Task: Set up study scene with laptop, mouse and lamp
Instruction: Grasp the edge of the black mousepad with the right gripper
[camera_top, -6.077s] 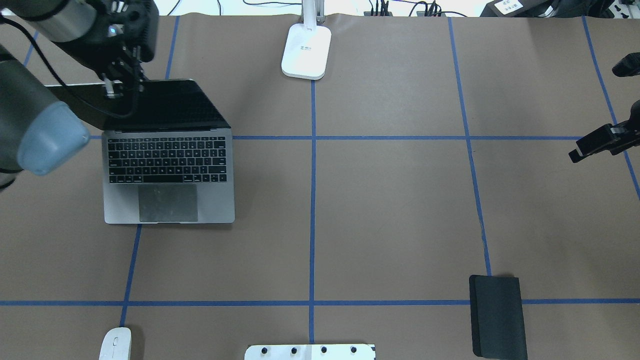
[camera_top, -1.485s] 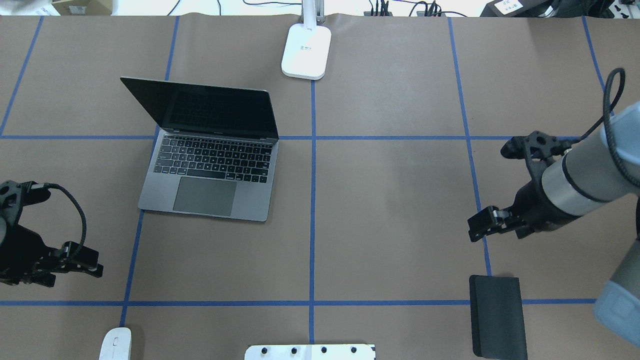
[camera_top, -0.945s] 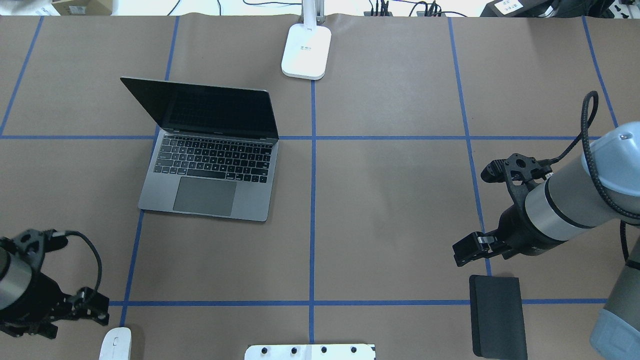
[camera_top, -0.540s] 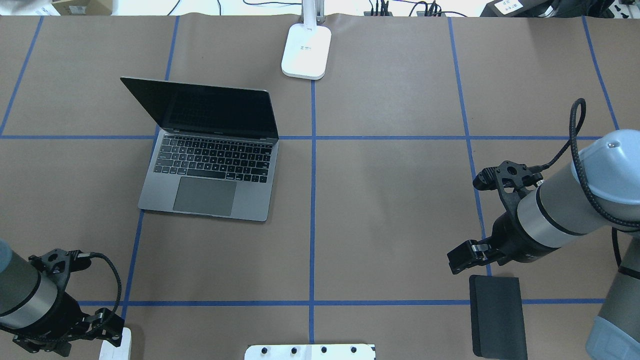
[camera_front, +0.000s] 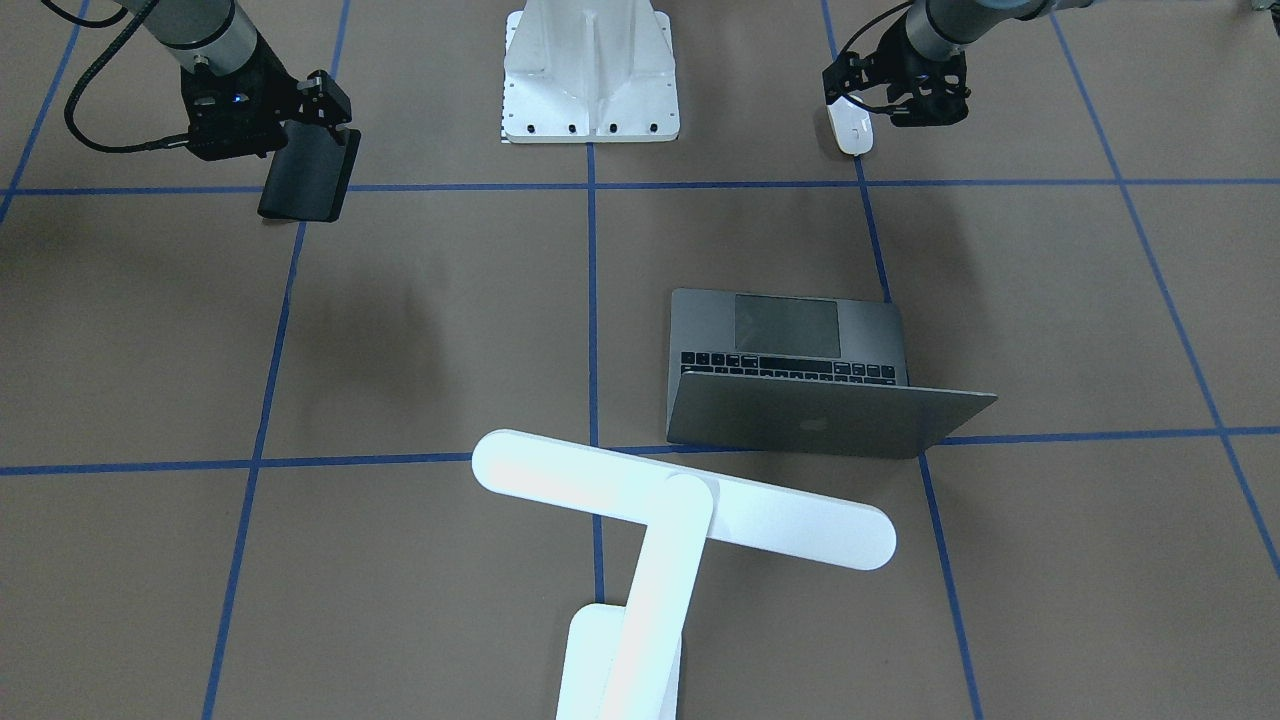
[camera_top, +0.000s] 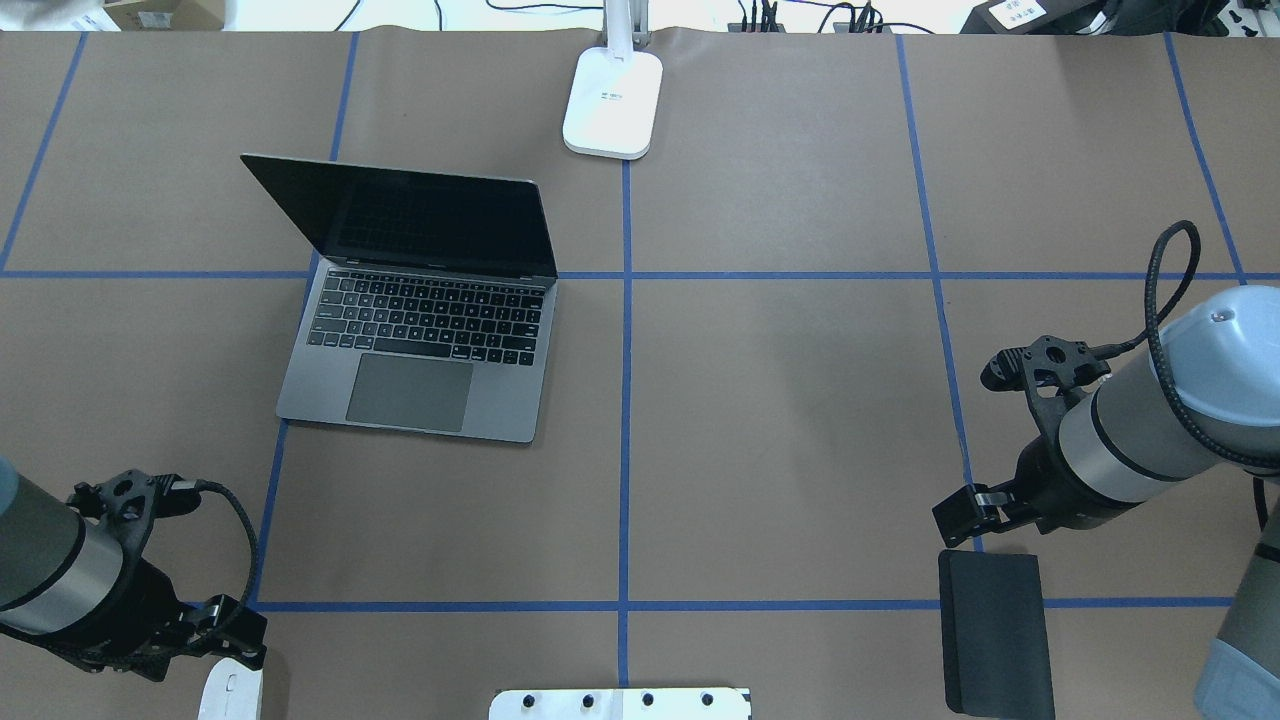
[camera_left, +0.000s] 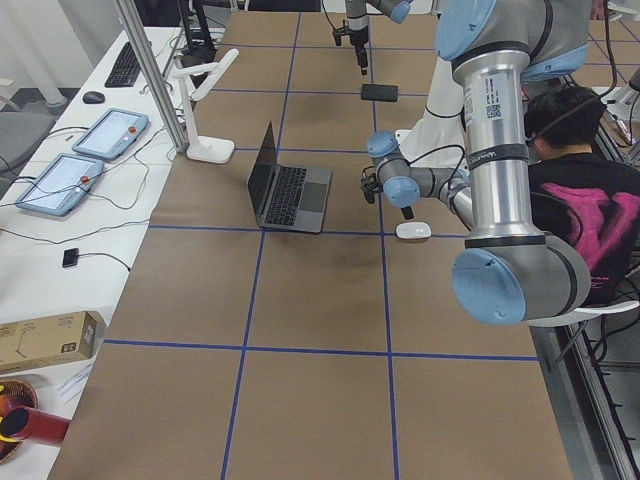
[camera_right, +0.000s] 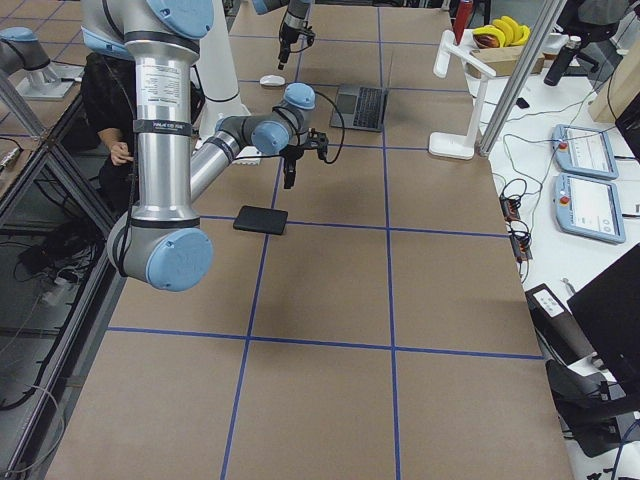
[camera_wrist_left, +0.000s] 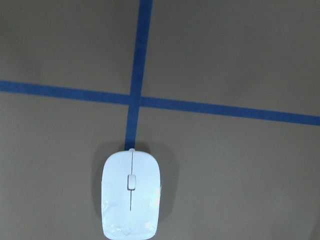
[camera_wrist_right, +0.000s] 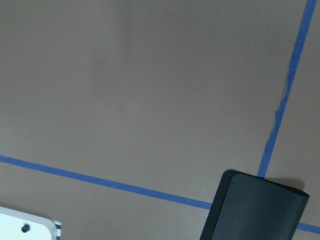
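The small white shiny oval mouse (camera_wrist_left: 131, 194) lies flat on the brown table (camera_top: 780, 420), at the robot's edge, right by a blue tape cross. The left gripper (camera_top: 235, 635) hangs just over the mouse's front end. I cannot tell how wide it is. The right gripper (camera_top: 958, 512) hangs by the far end of the flat black mat (camera_top: 995, 630) — I cannot tell its width either. The open grey metal laptop (camera_top: 420, 330) sits well apart.

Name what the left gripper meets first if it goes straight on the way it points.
Pointing down at the table, the left gripper would likely meet the mouse first, though depth is hard to judge.
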